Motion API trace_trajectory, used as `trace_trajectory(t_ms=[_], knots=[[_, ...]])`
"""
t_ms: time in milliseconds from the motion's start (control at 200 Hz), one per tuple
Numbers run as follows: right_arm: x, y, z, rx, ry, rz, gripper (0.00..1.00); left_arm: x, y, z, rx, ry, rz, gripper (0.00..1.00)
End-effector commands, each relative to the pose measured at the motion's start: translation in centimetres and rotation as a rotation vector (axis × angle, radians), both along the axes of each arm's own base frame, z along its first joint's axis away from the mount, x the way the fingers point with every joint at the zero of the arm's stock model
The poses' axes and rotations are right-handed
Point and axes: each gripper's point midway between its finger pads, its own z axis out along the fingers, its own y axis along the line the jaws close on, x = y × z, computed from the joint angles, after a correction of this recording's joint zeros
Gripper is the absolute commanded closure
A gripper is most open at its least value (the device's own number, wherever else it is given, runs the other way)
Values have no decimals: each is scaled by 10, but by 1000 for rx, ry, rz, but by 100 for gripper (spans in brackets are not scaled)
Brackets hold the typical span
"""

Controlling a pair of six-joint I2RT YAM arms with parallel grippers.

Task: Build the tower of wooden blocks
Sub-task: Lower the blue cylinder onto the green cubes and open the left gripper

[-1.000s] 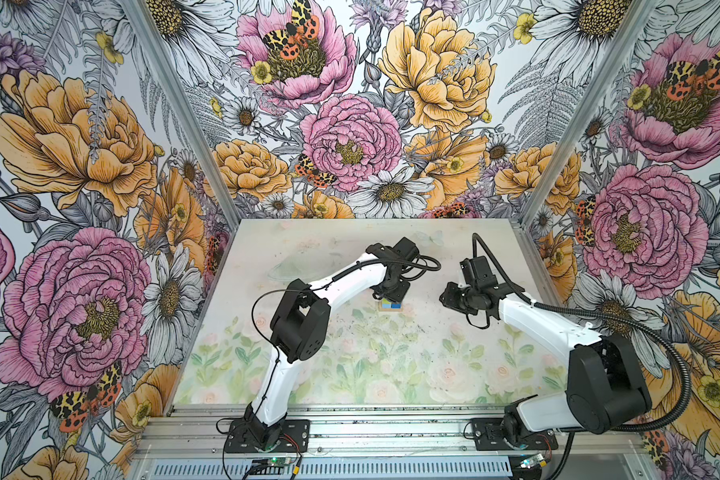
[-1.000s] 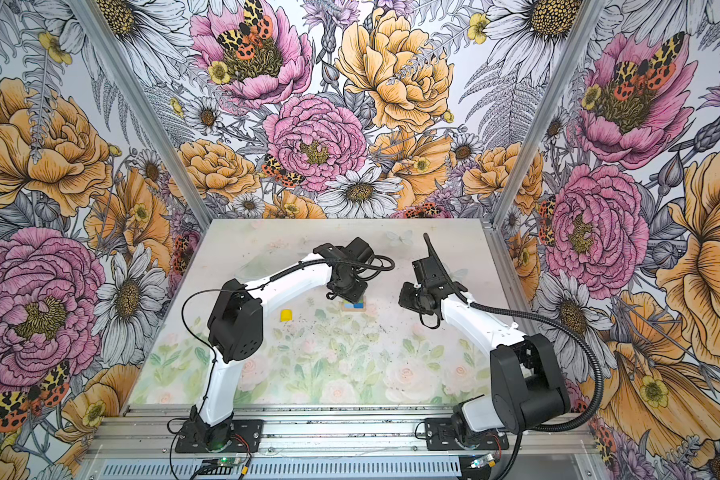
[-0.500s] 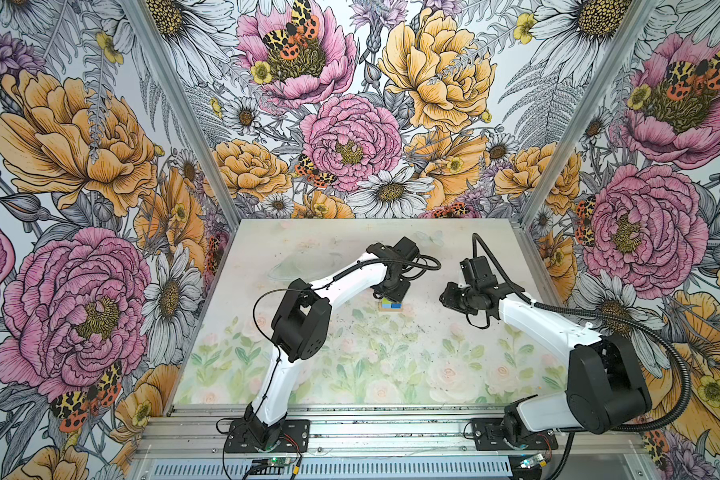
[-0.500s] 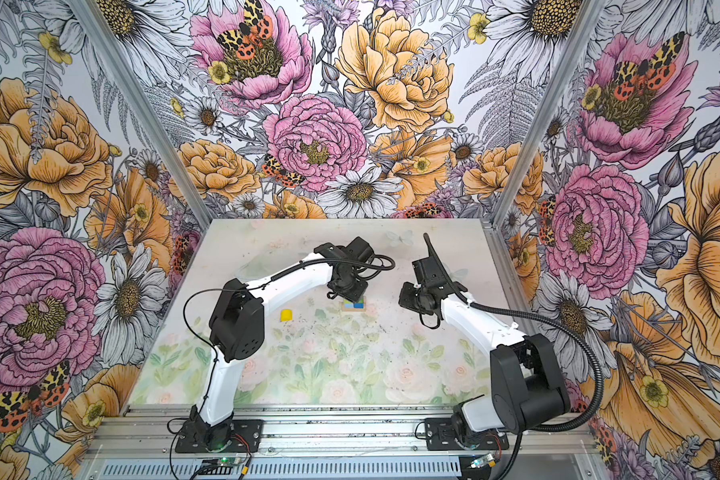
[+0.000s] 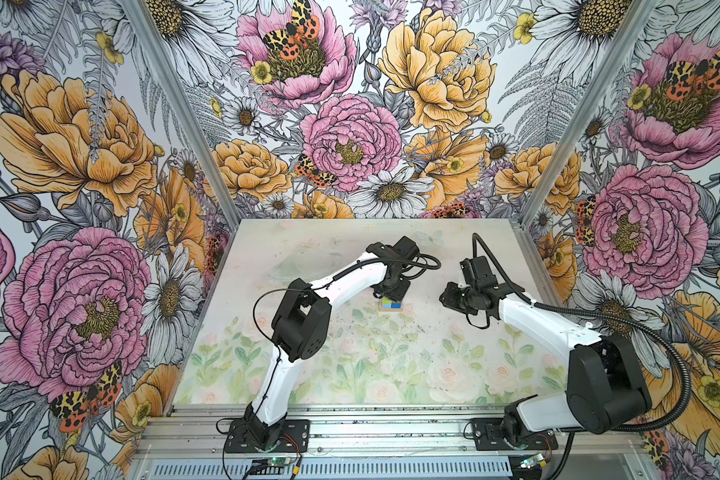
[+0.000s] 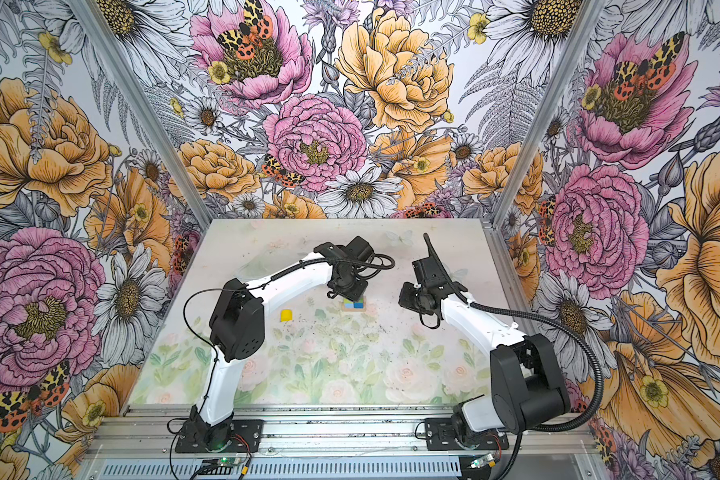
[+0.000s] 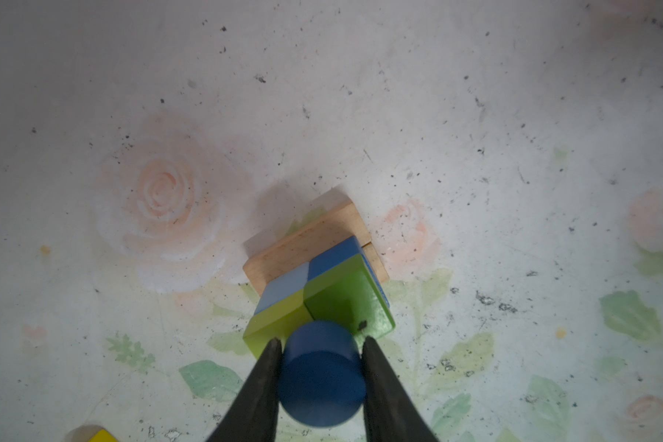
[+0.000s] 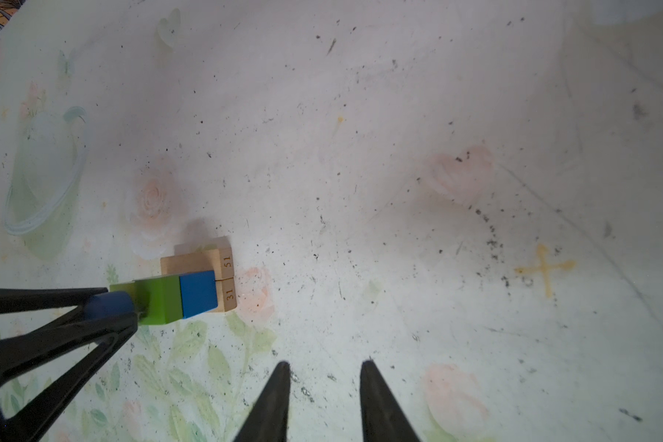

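Note:
The wood block tower [image 5: 390,304] stands mid-table: two tan bars [image 7: 303,241] side by side, a light blue cube [image 7: 284,289] and a dark blue cube [image 7: 332,254] on them, two green cubes [image 7: 345,302] on top. My left gripper [image 7: 319,341] is opening around the blue cylinder [image 7: 320,377], right over the green cubes; whether it rests on them I cannot tell. My right gripper [image 8: 324,365] hangs open and empty to the right of the tower [image 8: 198,292], well apart from it. The yellow half-round [image 6: 286,315] lies on the table left of the tower.
The floral table mat [image 6: 350,374] has patterned walls on three sides. A metal rail [image 6: 350,428] with both arm bases runs along the front edge. The left forearm [image 6: 292,282] reaches across above the mat between the half-round and the tower.

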Motion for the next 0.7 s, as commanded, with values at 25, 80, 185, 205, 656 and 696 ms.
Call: trace_trajectory(t_ms=[25,80,185,205,656,696], knots=[[2,-2,3,5,-21,3,67,10,2,0,8,-21,25,63],[2,-2,3,5,-21,4,67,10,1,1,5,-21,23,62],[2,-2,3,5,-21,3,67,10,0,0,5,-19,21,62],[2,-2,3,5,-21,3,67,10,1,0,5,-19,23,62],[2,-2,3,4,-20,4,67,12,1,1,5,-25,28,62],[2,-2,2,4,-19,3,67,12,1,1,6,-24,27,62]])
